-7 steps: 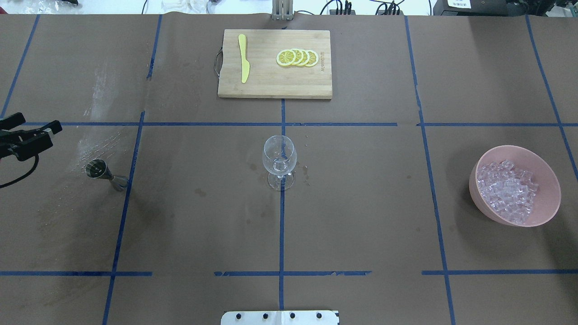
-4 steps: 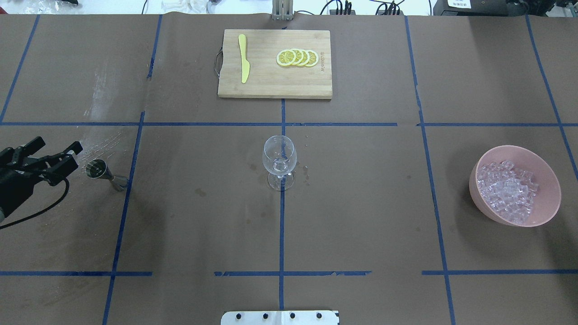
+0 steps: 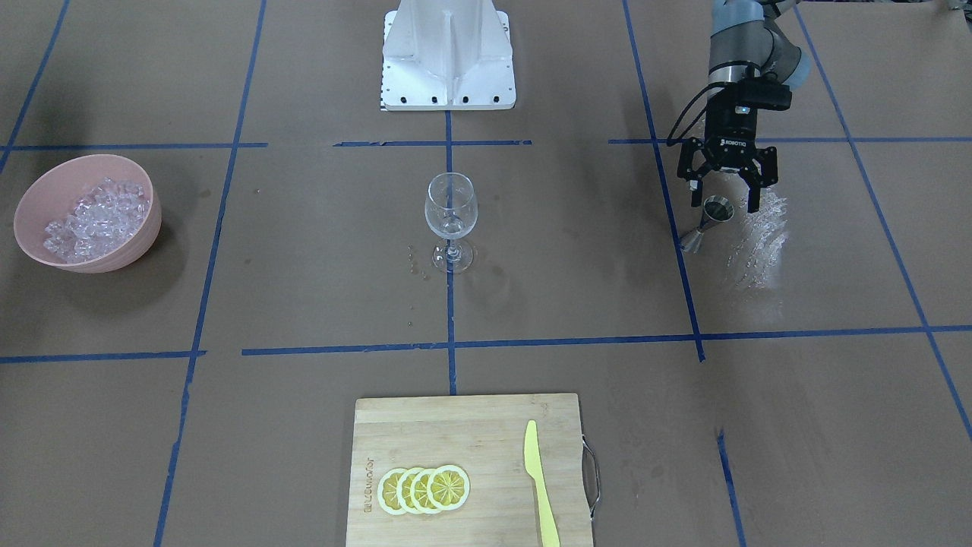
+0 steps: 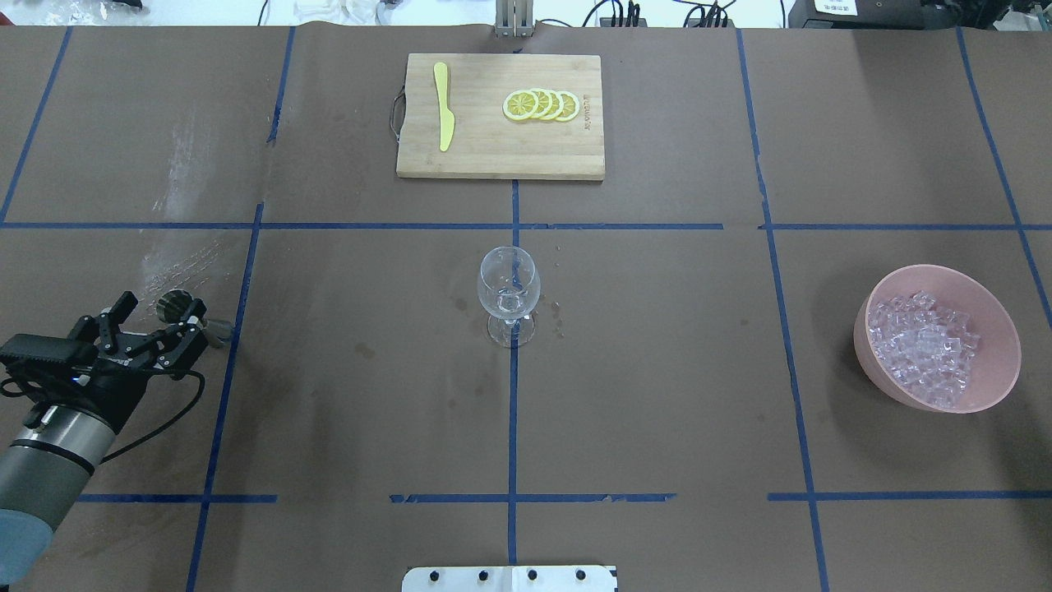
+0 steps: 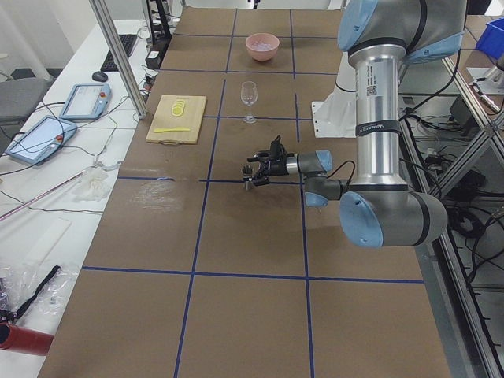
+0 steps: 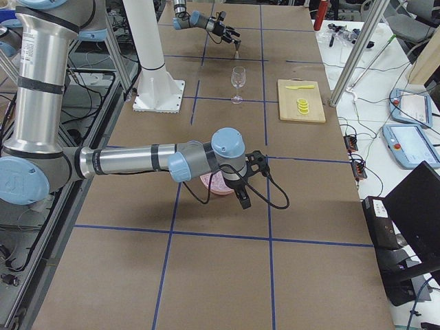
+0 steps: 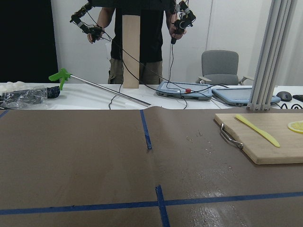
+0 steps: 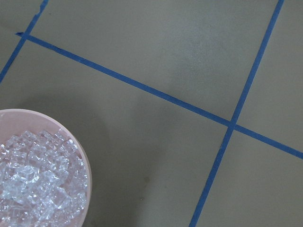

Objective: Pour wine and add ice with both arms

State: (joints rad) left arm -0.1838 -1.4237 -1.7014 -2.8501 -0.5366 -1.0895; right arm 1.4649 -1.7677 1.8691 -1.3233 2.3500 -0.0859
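The table point(image 4: 657, 395) carries its things widely spread, and the step in hand looks to be the left arm's point(image 4: 49, 460): taking up the measure for the pour. The right arm point(image 6: 137, 161) hangs at the far end beside the pink bowl point(image 4: 1003, 353), where the ice point(image 4: 925, 345) lies heaped. The right gripper point(image 6: 249, 180) shows only in a side view, but its fingers are apart. The wine glass point(image 4: 509, 284) stands upright at the table's centre, well apart from both.

The left gripper point(image 3: 724, 203) reaches in low and roughly level, fingers spread wide and holding nothing. It brackets the jigger point(image 3: 706, 224) on the robot's left side, one finger on each flank of the upper cup, apparently not touching it.

To do this well, I judge it should first centre so both pads meet the metal together. It should close near the narrow waist, gently, since a one-sided nudge could tip so small a piece. Then it should lift straight and keep level until over the glass.

The jigger stands on its lower cone, long axis vertical, open mouth straight up. Whether the wine is inside cannot be seen.
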